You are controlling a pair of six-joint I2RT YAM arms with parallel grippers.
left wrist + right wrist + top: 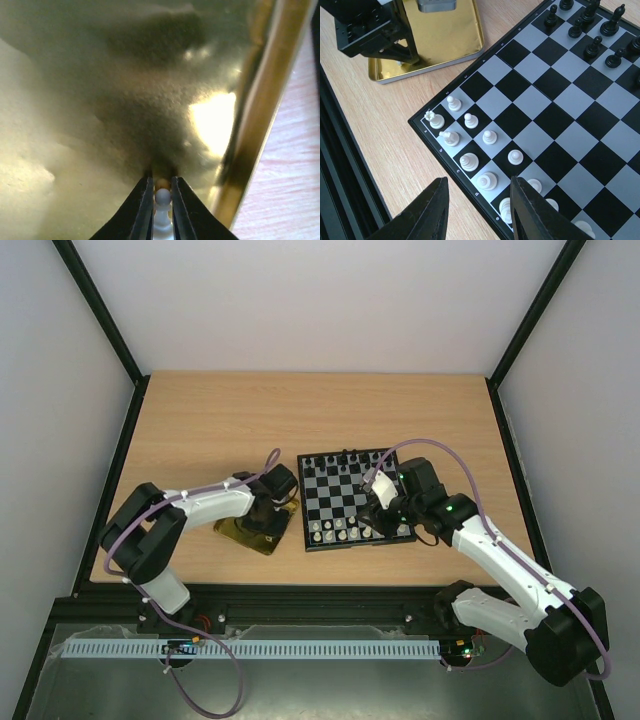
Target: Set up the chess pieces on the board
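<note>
Toward the near edge of the desk [200, 420], a little left of its middle, lay the gold tray [232, 533], turned at an angle to the desk's edges. The left gripper [268, 512] reached down into it. In the left wrist view its fingers [145, 200] were clenched on a white pawn [162, 197]. The pawn's round head showed between the two dark tips, just above the shiny tray floor and near the tray's raised rim [260, 100]. Whether the pawn's base touched the floor could not be told.

Just beside the tray, right of it and separated by a strip of bare wood, sat the board [352, 493], between the middle of the desk and its right edge. The black pieces [345, 457] stood along the board's far edge. The white pieces [340, 530] stood in the two rows at its near edge, spread along that edge.

The right wrist view showed the board's near left corner close up. White pawns [469, 120] stood in a slanting line one row in, and taller white men [469, 161] stood on the edge row beside them. Each of these [450, 137] stood upright on its square.

The right gripper [385, 502] hung over the near right part of the board. Its fingers [432, 210] were spread apart and grasped nothing, with the board's near rim [451, 165] visible between them.
</note>
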